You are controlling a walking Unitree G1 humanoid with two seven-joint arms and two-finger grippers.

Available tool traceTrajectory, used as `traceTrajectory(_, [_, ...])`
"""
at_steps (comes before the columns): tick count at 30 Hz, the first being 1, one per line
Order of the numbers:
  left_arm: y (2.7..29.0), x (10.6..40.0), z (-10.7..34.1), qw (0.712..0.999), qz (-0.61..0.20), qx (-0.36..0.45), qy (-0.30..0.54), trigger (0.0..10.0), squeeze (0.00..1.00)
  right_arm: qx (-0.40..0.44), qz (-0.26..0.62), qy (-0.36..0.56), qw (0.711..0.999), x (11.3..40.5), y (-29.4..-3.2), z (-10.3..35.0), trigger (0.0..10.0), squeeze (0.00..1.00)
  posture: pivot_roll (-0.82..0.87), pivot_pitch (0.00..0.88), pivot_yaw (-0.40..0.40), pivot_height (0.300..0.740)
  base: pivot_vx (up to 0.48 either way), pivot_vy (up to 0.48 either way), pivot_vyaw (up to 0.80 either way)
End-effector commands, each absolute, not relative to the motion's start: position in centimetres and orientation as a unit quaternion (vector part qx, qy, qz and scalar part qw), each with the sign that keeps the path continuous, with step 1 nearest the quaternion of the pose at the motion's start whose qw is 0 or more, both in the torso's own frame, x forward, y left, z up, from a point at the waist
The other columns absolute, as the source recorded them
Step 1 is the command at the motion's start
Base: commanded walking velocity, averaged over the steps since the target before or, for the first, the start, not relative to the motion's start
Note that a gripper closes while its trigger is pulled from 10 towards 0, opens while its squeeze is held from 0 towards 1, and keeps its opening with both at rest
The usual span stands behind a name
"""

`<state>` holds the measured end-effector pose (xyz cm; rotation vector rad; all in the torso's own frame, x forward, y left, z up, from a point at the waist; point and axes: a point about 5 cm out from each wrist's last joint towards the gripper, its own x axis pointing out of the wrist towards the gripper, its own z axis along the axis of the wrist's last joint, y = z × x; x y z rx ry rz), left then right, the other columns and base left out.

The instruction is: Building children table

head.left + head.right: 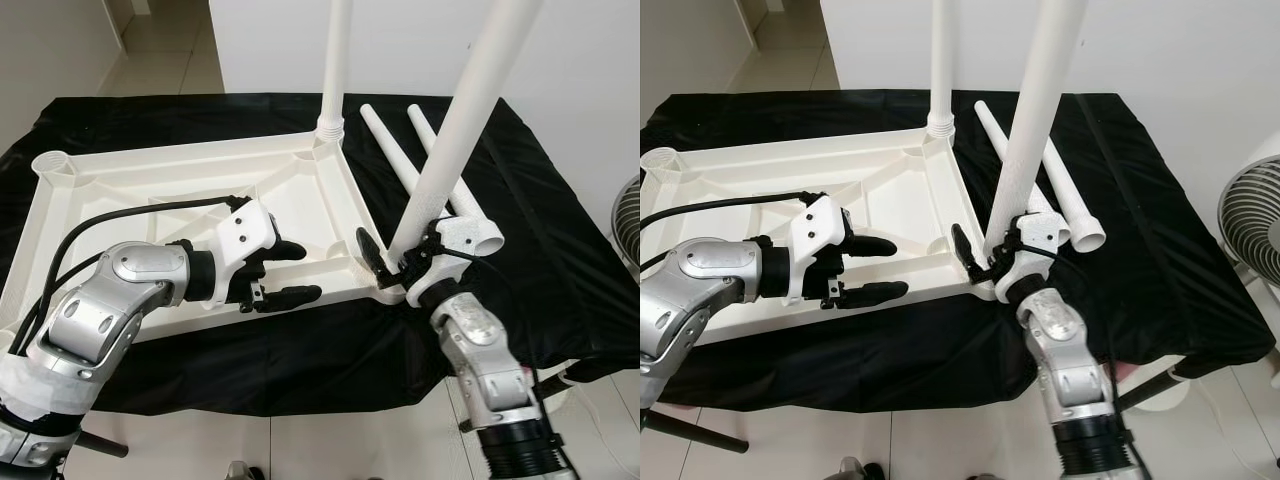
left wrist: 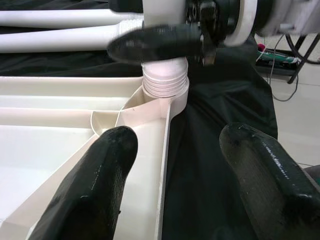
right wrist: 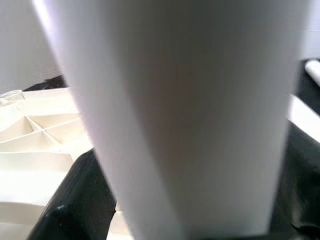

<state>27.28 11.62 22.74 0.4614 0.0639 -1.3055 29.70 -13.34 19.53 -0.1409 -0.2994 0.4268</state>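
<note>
White tabletop [image 1: 190,210] lies upside down, ribbed underside up, on the table [image 1: 560,230] with its black cloth; near long edge runs close to the table's front edge. Leg being fitted [image 1: 465,125] stands tilted at the near right corner socket [image 2: 165,82], threaded end seated at the socket mouth, top leaning away to the right. Right tool [image 1: 398,262] open around this leg low down, one black finger [image 1: 368,250] on the tabletop side, just above the corner. Right forearm rises from below the table edge, wrist bent in over the corner.

Second leg [image 1: 333,65] upright in the far right corner, well beyond the right tool. Two loose legs [image 1: 400,160] lie flat on the cloth behind the right tool, side by side, touching or nearly so.

Left tool [image 1: 285,272] released, fingers [image 2: 100,185] spread, holding nothing, straddling the near rim of the tabletop, pointing at the right tool with a gap between. Left elbow bent, forearm level across the near edge.

Open cloth right of the right tool; fan [image 1: 1250,225] past the table's right edge. Floor [image 1: 300,445] in front.
</note>
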Motion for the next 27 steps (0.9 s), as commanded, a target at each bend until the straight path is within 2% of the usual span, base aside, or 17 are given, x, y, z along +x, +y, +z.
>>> traceTrajectory(1, [11.8, 27.4, 22.8, 0.772, -0.597, 0.216, 0.028, 10.0, 0.00, -0.067, 0.234, -0.142, 0.959, 29.6, -13.1, 19.7, 10.0, 0.00, -0.01, 0.129, 0.034, 0.740, 0.000, 0.000, 0.00])
traceTrajectory(16, [11.9, 27.5, 22.8, 0.770, -0.598, 0.221, 0.030, 10.0, 0.00, -0.106, 0.327, -0.117, 0.932, 30.2, -14.9, 21.2, 10.0, 0.00, -0.01, 0.132, 0.039, 0.740, 0.000, 0.000, 0.00])
traceTrajectory(17, [11.9, 27.5, 22.8, 0.770, -0.598, 0.221, 0.030, 10.0, 0.00, -0.107, 0.335, -0.113, 0.929, 30.2, -14.9, 21.3, 9.5, 0.00, -0.01, 0.132, 0.039, 0.740, 0.000, 0.000, 0.00])
traceTrajectory(18, [11.9, 27.5, 22.8, 0.770, -0.598, 0.222, 0.030, 10.0, 0.00, -0.111, 0.341, -0.111, 0.927, 30.3, -15.0, 21.3, 6.3, 0.00, -0.01, 0.132, 0.039, 0.740, 0.000, 0.000, 0.00])
traceTrajectory(20, [11.9, 27.5, 22.8, 0.770, -0.598, 0.222, 0.030, 10.0, 0.00, -0.114, 0.345, -0.109, 0.925, 30.3, -15.0, 21.4, 6.3, 0.00, -0.01, 0.132, 0.039, 0.740, 0.000, 0.000, 0.00])
traceTrajectory(21, [11.9, 27.4, 22.8, 0.770, -0.598, 0.221, 0.031, 10.0, 0.00, -0.109, 0.363, -0.096, 0.920, 30.5, -15.1, 21.3, 2.3, 0.00, -0.01, 0.137, 0.041, 0.740, 0.000, 0.000, 0.00])
traceTrajectory(23, [11.9, 27.4, 22.8, 0.770, -0.598, 0.221, 0.031, 10.0, 0.00, -0.105, 0.370, -0.090, 0.919, 30.6, -15.1, 21.2, 2.3, 0.00, -0.01, 0.137, 0.041, 0.740, 0.000, 0.000, 0.00])
traceTrajectory(24, [11.9, 27.4, 22.9, 0.769, -0.599, 0.220, 0.030, 10.0, 0.00, -0.106, 0.373, -0.084, 0.918, 30.7, -15.2, 21.1, 1.1, 0.00, -0.01, 0.137, 0.041, 0.740, 0.000, 0.000, 0.00])
traceTrajectory(25, [11.9, 27.4, 22.9, 0.769, -0.599, 0.220, 0.030, 10.0, 0.00, -0.106, 0.373, -0.084, 0.918, 30.7, -15.2, 21.1, 1.1, 0.00, -0.01, 0.137, 0.041, 0.740, 0.000, 0.000, 0.00])
traceTrajectory(26, [11.9, 27.4, 23.1, 0.770, -0.599, 0.218, 0.027, 10.0, 0.00, -0.107, 0.383, -0.068, 0.915, 30.8, -15.4, 20.7, 1.7, 0.00, -0.01, 0.138, 0.041, 0.740, 0.000, 0.000, 0.00])
traceTrajectory(27, [11.9, 27.4, 23.1, 0.770, -0.599, 0.218, 0.027, 10.0, 0.00, -0.107, 0.383, -0.068, 0.915, 30.8, -15.4, 20.7, 1.7, 0.00, -0.01, 0.138, 0.041, 0.740, 0.000, 0.000, 0.00])
